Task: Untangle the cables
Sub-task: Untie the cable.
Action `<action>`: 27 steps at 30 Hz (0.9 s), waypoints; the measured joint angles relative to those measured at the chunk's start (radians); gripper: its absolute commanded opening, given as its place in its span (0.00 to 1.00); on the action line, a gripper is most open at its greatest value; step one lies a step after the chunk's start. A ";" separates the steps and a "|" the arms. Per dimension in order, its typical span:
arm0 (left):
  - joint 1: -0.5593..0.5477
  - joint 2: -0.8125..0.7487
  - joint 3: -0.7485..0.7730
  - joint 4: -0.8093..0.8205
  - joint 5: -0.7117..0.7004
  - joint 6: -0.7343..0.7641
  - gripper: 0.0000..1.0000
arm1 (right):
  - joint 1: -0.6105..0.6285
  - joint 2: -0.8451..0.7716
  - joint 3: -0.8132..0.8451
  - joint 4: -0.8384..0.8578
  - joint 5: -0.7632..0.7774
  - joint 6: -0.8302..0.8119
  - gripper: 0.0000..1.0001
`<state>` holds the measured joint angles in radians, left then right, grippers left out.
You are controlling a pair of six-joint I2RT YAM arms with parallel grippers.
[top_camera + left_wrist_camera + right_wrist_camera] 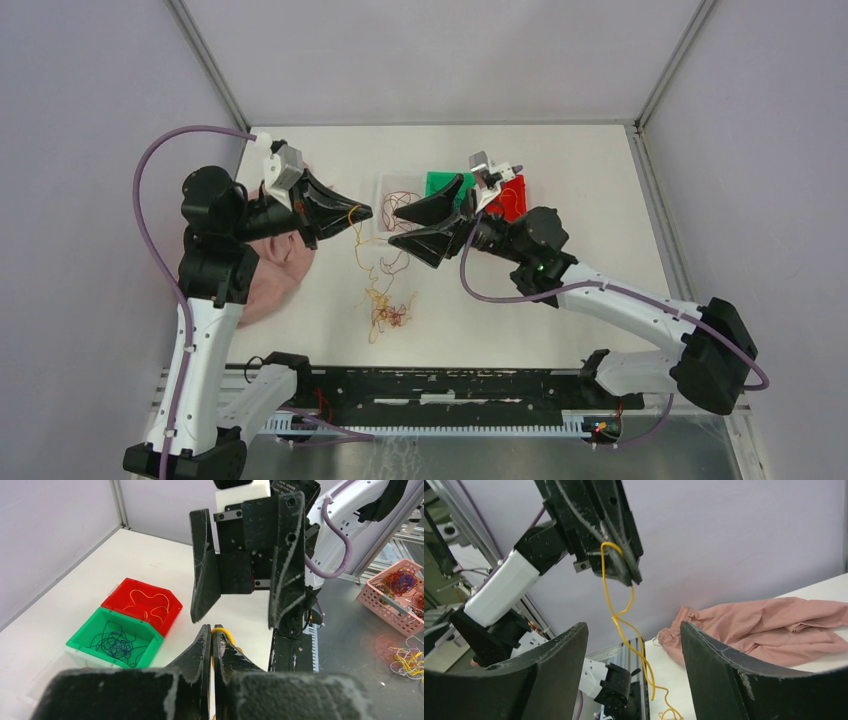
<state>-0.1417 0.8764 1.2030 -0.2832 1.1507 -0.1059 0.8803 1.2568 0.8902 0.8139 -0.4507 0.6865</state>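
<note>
White table [600, 180]; yellow cable [614, 615] between left jaws

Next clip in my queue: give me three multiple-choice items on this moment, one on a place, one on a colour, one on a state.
1. Where does the pink cloth lie?
A) over the right arm
B) beside the left arm
C) by the right arm's base

2. What colour is the cable in the left hand?
A) red
B) dark purple
C) yellow

3. How is the right hand?
A) open, empty
B) shut on a cable
C) shut, empty

Answers: 1 B, the top view shows it on the left, next to that arm. 2 C, a yellow strand hangs from the closed fingers. 3 A, its fingers stand wide apart, gripping nothing.
</note>
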 measured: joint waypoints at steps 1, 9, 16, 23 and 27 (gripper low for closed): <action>0.000 0.002 0.002 0.000 -0.001 0.001 0.03 | 0.009 0.003 0.000 -0.002 -0.006 -0.015 0.76; 0.000 0.051 0.089 -0.007 -0.025 0.018 0.03 | 0.083 0.090 -0.001 -0.051 -0.013 -0.138 0.75; 0.000 0.061 0.140 0.013 -0.026 0.017 0.03 | 0.113 0.192 -0.003 -0.067 0.082 -0.188 0.71; 0.000 0.072 0.163 0.055 -0.022 -0.012 0.03 | 0.128 0.346 0.048 -0.039 0.187 -0.191 0.59; 0.000 0.077 0.178 0.069 -0.020 -0.028 0.03 | 0.133 0.404 0.066 -0.002 0.227 -0.178 0.53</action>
<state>-0.1417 0.9535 1.3811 -0.2146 1.1309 -0.1337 1.0130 1.6611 0.9558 0.8124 -0.2234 0.5083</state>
